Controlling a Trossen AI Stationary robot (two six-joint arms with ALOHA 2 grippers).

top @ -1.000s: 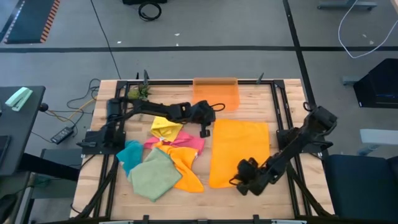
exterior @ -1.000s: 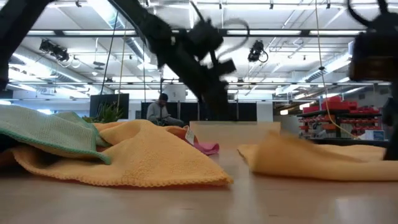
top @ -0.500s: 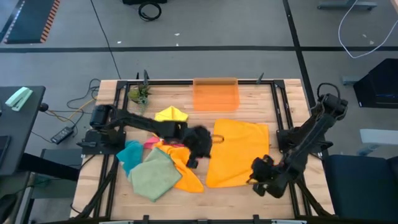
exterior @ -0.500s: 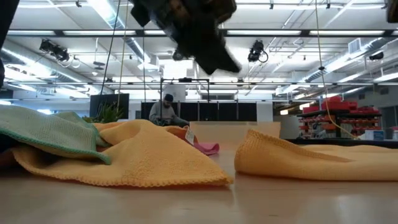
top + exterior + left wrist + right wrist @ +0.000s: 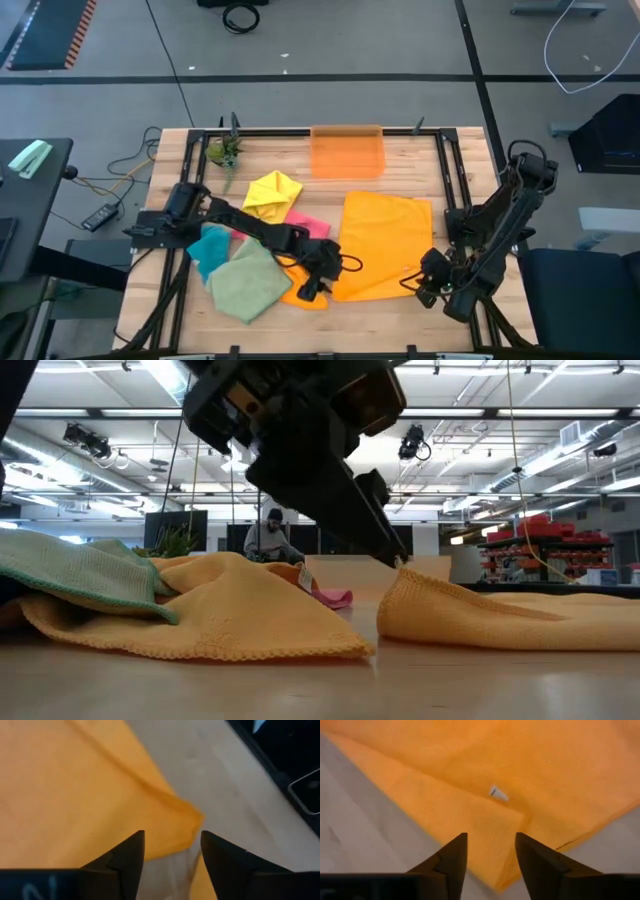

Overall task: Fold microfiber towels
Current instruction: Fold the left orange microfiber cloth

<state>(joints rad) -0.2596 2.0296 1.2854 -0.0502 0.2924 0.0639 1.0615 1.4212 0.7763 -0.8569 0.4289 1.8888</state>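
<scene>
A big orange microfiber towel lies spread on the table's right half. More towels lie heaped at the left: yellow, pink, teal, sage green and another orange one. My left gripper stands open at the spread towel's near left corner, which shows between its fingers. My right gripper is open over the near right corner, where a strip lies folded over beside a small white tag.
A translucent orange bin stands at the table's far edge. A small green plant sits at the far left corner. Black frame rails run along the table's sides. In the low view a person sits far behind the table.
My left gripper has swept from beside the bin toward the table's near edge, coming down at the spread orange towel's near left corner. My right gripper has gone toward the right edge and risen a little, off the towel's near edge. The towel's near edge now lies slanted and bunched.
</scene>
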